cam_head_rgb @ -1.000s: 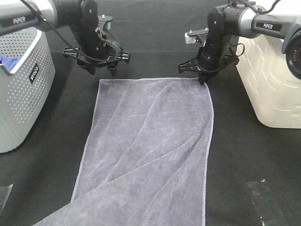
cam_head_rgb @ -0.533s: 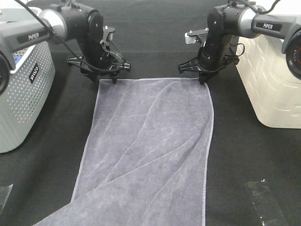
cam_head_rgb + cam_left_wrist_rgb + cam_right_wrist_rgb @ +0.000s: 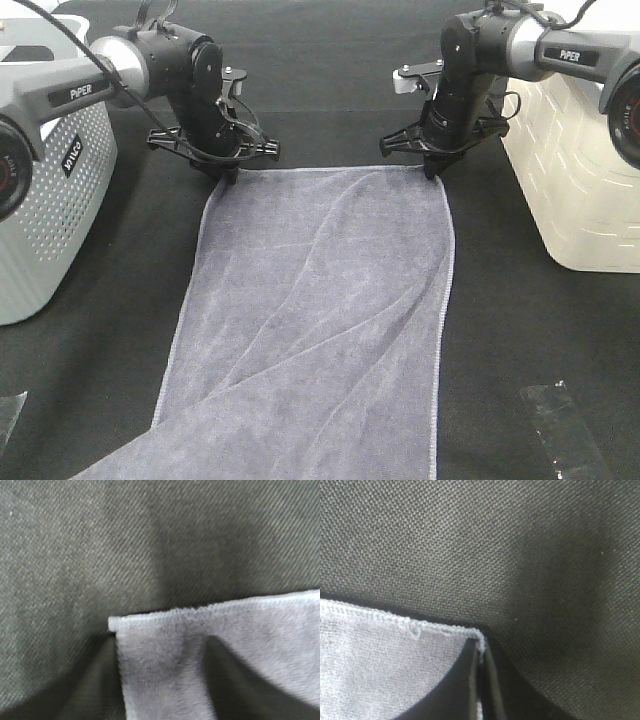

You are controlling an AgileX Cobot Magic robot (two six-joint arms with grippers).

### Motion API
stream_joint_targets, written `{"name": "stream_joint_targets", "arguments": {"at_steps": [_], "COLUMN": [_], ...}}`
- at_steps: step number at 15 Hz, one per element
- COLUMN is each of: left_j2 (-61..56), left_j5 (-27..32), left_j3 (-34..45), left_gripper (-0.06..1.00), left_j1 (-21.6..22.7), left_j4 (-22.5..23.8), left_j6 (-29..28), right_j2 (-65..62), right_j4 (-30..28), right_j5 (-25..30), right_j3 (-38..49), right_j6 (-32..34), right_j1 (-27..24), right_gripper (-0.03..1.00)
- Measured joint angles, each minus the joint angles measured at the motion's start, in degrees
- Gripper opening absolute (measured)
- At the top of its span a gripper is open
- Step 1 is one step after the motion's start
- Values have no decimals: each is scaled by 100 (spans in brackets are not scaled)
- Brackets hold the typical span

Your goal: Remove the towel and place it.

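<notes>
Since the soft, limp towel [image 3: 320, 320] lies flat on the black table [image 3: 520, 330], pinch its far corners: the right gripper [image 3: 435, 172] clamps one; the left gripper [image 3: 228, 178] straddles the other, grip unclear.

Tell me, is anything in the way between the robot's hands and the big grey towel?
Nothing visible. The right hand pinches one far corner of the large slate-grey terry towel, and the left hand straddles the other corner.
</notes>
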Motion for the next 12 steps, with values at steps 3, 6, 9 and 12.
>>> {"name": "stream_joint_targets", "arguments": {"at_steps": [3,6,9,12], "left_j2": [0,-23,-29,-29], "left_j5": [-17,-11,-350,-1278], "left_j3": [0,-74,-327,-395], "left_gripper": [1,1,1,1], "left_j1": [0,0,52,298], "left_j4": [52,642,1043,1071], "left_j6": [212,241,241,241], "right_j2": [0,11,6,6], "right_j4": [-11,-34,-74,-384], "right_j5": [11,80,-11,-647], "right_j3": [0,-229,-556,-693], "right_j6": [0,0,0,0], "right_j1": [0,0,6,23], "right_gripper": [0,0,0,0]}}
